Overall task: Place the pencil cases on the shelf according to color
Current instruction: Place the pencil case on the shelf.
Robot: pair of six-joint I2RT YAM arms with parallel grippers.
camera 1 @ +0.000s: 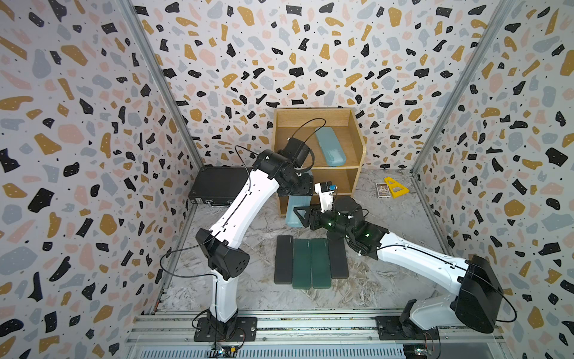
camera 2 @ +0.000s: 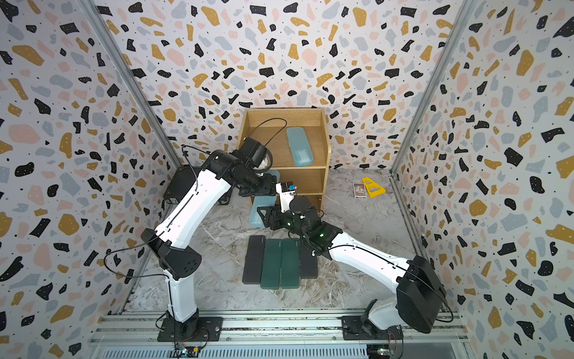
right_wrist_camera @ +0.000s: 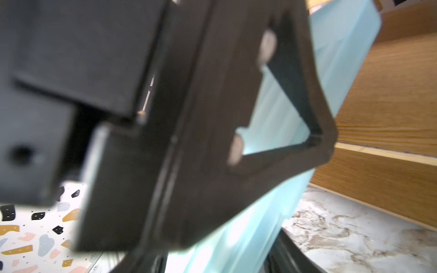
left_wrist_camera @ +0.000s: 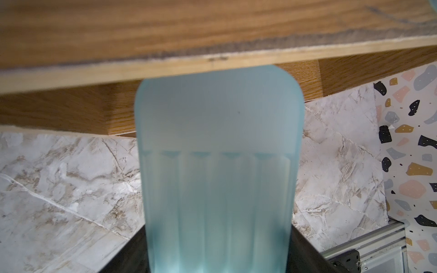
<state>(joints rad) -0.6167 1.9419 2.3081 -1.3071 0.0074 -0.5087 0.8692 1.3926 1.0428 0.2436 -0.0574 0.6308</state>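
Left claw [camera 1: 295, 195]: clamped wide on a light blue case [left_wrist_camera: 217, 146], held just before the shelf [camera 1: 357, 146].
Right claw [camera 1: 302, 216]: against that case, possibly straddling it; a bit over half open.

Marble table [camera 1: 372, 292] holds the shelf [camera 1: 285, 116], black cases [camera 1: 283, 264] and green cases [camera 1: 302, 264].

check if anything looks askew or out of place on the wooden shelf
The translucent light blue pencil case on the top tier of the light-wood shelf lies diagonally, skewed against the shelf's edges. Nothing looks spilled or damaged.
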